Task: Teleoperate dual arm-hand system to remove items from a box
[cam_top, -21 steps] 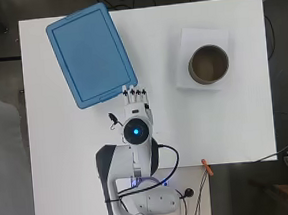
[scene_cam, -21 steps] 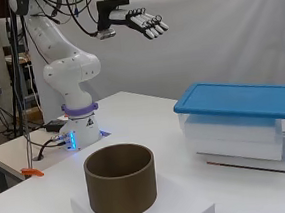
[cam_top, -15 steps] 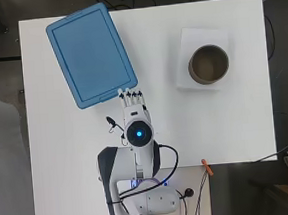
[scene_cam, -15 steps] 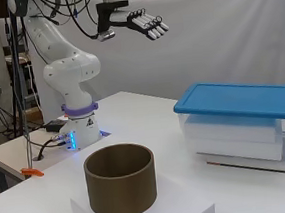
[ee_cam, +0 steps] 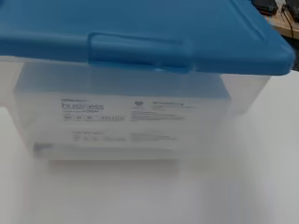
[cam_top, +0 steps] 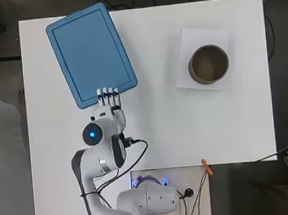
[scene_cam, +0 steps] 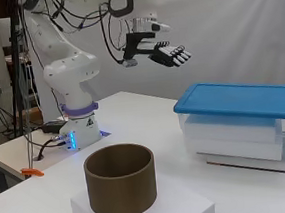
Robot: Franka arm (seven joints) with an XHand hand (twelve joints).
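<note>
**Inspector:** Where is the box (scene_cam: 242, 123) sitting?

**Assistant:** Toward the table's (cam_top: 155, 116) far left corner, skewed to the edges, its blue lid (cam_top: 90, 54) closed. Nothing is out yet.

**Inspector:** The hand (scene_cam: 169, 54)?

**Assistant:** It is hanging high above the box's near end, fingers (cam_top: 108, 96) straight and holding nothing, probably lining up on the lid's latch (ee_cam: 140, 49).

**Inspector:** Differences between views?

**Assistant:** Overhead is suggesting contact; the side view is showing clear air. Only the wrist view is showing the latch. The brown pot (scene_cam: 120, 186) on its white block (scene_cam: 186, 208) is standing well apart, near the far right corner.
</note>
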